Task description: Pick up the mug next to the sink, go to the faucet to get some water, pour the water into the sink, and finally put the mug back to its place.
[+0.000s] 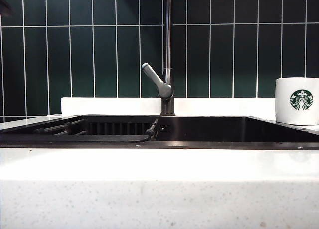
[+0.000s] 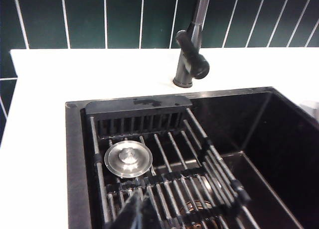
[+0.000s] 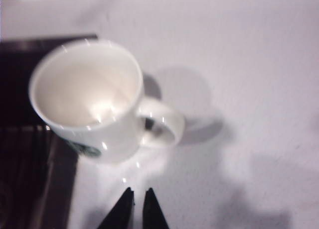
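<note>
I count one mug [image 1: 297,100], one faucet [image 1: 168,64] with one lever, one sink [image 1: 199,129], one rack [image 2: 169,174] of bars inside it, one round metal stopper [image 2: 128,158], one surface [image 1: 159,189], and my two tools: left tool [image 2: 135,209], right tool [image 3: 138,201].

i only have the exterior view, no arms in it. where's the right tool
Observer: The right tool hangs over the counter just short of the mug, fingertips nearly together, holding nothing.
Operator: which way is the handle
Observer: The handle points away from the sink, roughly toward the tool's side.
Operator: anything in the mug
Observer: It looks empty, bare white inside.
Operator: and the left tool
Observer: The left tool is shut, over the rack in the sink, near a round steel strainer.
</note>
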You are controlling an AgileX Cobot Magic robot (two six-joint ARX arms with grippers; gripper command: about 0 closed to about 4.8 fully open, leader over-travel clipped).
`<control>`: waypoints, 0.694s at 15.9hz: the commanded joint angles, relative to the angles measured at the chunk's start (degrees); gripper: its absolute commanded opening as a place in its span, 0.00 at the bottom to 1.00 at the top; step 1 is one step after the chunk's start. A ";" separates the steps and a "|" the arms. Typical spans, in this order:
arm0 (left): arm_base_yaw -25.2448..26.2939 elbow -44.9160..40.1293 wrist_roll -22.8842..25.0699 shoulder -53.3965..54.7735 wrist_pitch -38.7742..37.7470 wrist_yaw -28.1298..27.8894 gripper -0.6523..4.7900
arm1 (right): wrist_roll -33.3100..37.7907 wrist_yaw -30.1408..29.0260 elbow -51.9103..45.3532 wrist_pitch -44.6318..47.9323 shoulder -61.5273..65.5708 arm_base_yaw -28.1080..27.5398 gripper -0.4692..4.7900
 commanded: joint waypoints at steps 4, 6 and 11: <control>-0.07 0.17 0.02 -8.94 -3.56 0.00 0.11 | 5.53 -3.37 0.07 -1.44 -10.38 1.64 0.11; -0.07 0.15 0.04 -8.92 -4.74 -0.11 0.11 | 5.53 -3.39 0.07 -1.97 -12.48 3.61 0.10; -0.07 0.07 2.73 -9.07 -6.93 0.37 0.11 | 5.11 -1.20 0.07 -1.92 -20.65 11.41 0.09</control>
